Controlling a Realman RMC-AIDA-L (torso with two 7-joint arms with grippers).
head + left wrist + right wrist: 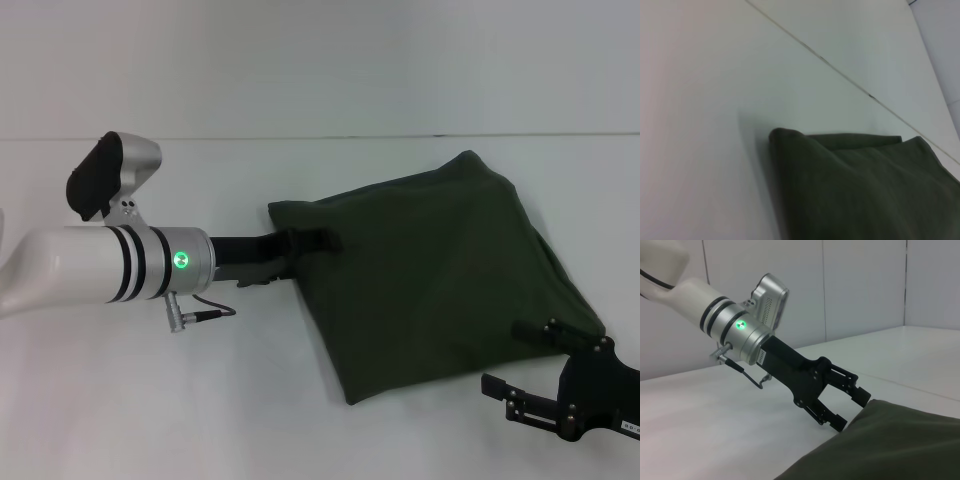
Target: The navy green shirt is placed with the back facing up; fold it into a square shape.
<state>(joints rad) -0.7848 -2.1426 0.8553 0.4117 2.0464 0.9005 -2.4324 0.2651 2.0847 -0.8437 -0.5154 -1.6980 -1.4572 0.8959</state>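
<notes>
The navy green shirt (pixel 440 270) lies folded into a rough square, turned like a diamond, on the white table right of centre. Only plain fabric shows. My left gripper (pixel 298 258) reaches in from the left and sits at the shirt's left corner. In the right wrist view the left gripper (pixel 851 410) is open, its fingertips just beside the shirt (pixel 890 445) and holding nothing. The left wrist view shows only the shirt's folded edge (pixel 865 190). My right gripper (pixel 505 358) hovers open at the shirt's lower right edge, with nothing between its fingers.
The white table (pixel 150 400) stretches around the shirt, with a thin seam (pixel 400 136) running across the far side. A pale wall (pixel 865 285) stands behind it.
</notes>
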